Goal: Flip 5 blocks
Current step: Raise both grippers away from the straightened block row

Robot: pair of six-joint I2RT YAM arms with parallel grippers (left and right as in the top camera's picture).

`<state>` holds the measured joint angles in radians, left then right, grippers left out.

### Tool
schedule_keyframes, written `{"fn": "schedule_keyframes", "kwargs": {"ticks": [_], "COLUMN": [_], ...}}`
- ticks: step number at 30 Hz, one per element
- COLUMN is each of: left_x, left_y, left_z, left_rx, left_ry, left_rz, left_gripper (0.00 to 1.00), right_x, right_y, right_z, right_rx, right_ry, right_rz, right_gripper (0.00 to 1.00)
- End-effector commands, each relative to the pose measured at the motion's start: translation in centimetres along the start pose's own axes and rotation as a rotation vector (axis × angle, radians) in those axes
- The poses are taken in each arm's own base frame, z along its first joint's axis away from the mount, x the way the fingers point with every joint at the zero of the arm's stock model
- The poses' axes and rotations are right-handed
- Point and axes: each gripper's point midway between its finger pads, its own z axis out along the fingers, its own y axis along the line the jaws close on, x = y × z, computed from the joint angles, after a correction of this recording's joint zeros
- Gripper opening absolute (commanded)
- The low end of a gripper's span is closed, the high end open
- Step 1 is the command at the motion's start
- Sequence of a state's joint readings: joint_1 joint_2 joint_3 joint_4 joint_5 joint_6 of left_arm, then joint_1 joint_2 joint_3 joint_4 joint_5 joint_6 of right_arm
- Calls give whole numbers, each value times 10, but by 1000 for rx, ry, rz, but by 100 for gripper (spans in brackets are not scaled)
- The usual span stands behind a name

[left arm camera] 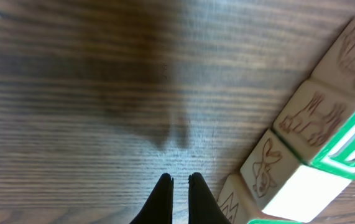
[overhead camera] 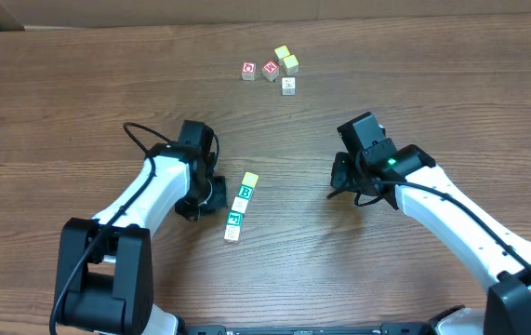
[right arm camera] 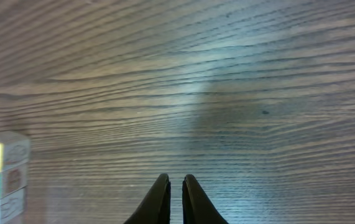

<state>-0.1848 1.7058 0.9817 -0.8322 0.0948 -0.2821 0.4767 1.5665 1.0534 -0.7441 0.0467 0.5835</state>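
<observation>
Wood-grain table (overhead camera: 432, 84) carries everything. The left tool (left arm camera: 180, 182) sits low just beside the row of blocks (overhead camera: 241, 207), its tips pinched together and empty. The right tool (right arm camera: 176, 182) hangs well apart from the row, its tips also nearly closed and holding nothing. The five small blocks lie end to end in a slanted line mid-table, with a yellow face at the far end. A flip seems to be lining up; next, the left tool would need to open, straddle one block and turn it over without nudging its neighbours.
</observation>
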Motion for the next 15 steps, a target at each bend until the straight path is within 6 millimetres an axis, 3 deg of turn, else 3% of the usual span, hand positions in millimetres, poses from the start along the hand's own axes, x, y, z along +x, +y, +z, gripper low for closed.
{"fn": "schedule_keyframes", "kwargs": {"ticks": [1, 6, 15], "left_x": [9, 14, 9], "left_y": [-4, -23, -28], "left_z": [9, 10, 10], "left_rx": [6, 76, 86], "left_ry": [23, 36, 15], "left_rz": [27, 59, 74], "left_gripper": [4, 4, 4], "right_x": [-4, -9, -9], "right_y": [-11, -15, -15], "right_z": [5, 5, 5], "right_rx": [51, 75, 75], "right_ry": [-21, -46, -46], "right_rz": [10, 10, 10], "right_gripper": [11, 11, 11]}}
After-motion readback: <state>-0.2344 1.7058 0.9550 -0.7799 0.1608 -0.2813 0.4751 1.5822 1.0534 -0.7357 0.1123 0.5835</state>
